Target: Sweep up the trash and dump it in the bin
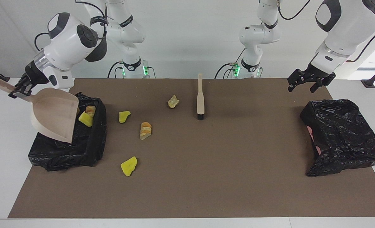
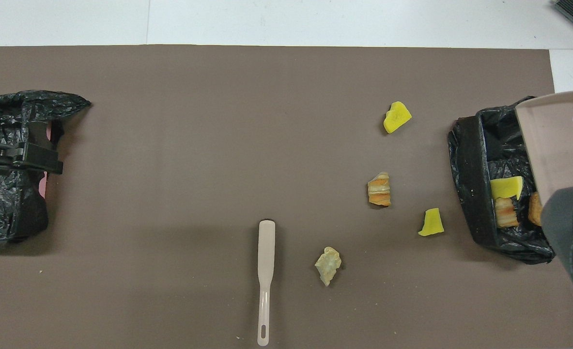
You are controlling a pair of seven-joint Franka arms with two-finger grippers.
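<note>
1. Facing view — the right gripper (image 1: 19, 89) is clamped on the handle of the dustpan (image 1: 55, 114) and holds it tilted mouth-down over the bin (image 1: 92, 148) at the right arm's end of the table. The tilt looks meant to let the load slide out, and no trash shows on the pan.
2. Facing view — two pieces lie inside that bin beside the pan's edge: a yellow wedge (image 1: 85, 118) and an orange-tan piece (image 1: 90, 110).
3. Facing view — four pieces of trash remain on the brown mat (image 1: 206, 177): a small yellow wedge (image 1: 124, 116) just beside the bin, a striped bread-like piece (image 1: 145, 130), a larger yellow wedge (image 1: 129, 165) and a pale chunk (image 1: 173, 101) beside the brush.
4. Facing view — the brush (image 1: 200, 96) lies flat near the robots, bristles toward the table's middle, held by nothing.
5. Facing view — the left gripper (image 1: 304, 83) waits in the air with fingers spread wide and empty, above the mat's edge near the second bin (image 1: 342, 136).
6. Overhead view — the dustpan (image 2: 552, 140) overhangs the bin (image 2: 468, 184); a yellow wedge (image 2: 506, 187), a striped piece (image 2: 505, 218) and a third orange piece (image 2: 534, 214), half hidden under the arm, rest inside.
7. Overhead view — the left gripper (image 2: 24, 160) covers the second bin (image 2: 10, 213); the brush (image 2: 265, 281) is well apart from both grippers.
8. Judgement: one load is dumped; the loose four need another sweep.
</note>
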